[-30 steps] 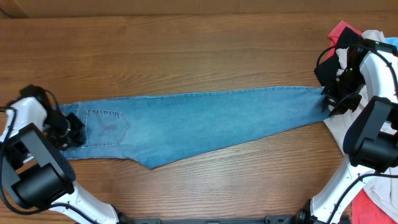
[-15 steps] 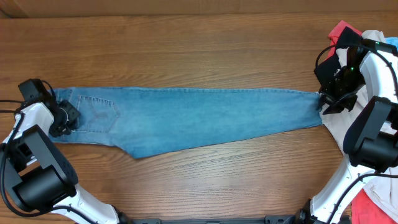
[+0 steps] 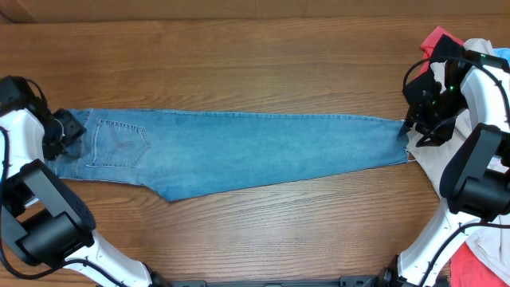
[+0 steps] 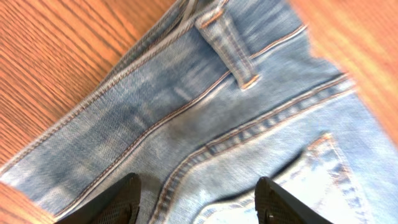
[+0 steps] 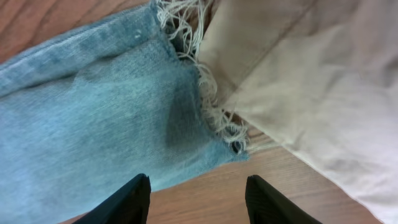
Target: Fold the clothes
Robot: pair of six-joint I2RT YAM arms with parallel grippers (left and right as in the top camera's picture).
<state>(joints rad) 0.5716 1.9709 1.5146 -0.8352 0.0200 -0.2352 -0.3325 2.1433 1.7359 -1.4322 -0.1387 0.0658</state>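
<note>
I saw the wooden table (image 3: 239, 56) with the light blue jeans (image 3: 239, 151) stretched flat across it, lying lengthwise from the left edge almost to the right edge, waist to the left and leg end to the right. A beige garment (image 5: 311, 81) lay at the right edge, just beside the leg end and touching its fringe, and a red garment (image 3: 437, 38) showed behind the right arm. The left gripper (image 4: 202, 199) hung over the waist end with its fingers spread wide and nothing between them. The right gripper (image 5: 199, 196) was likewise released, its fingers apart above the leg end. One stitched back pocket (image 3: 118, 143) faced up near the waistband. A belt loop (image 4: 227, 43) lay flat on the waistband, and the frayed hem (image 5: 205, 93) trailed loose white threads onto the beige cloth.
</note>
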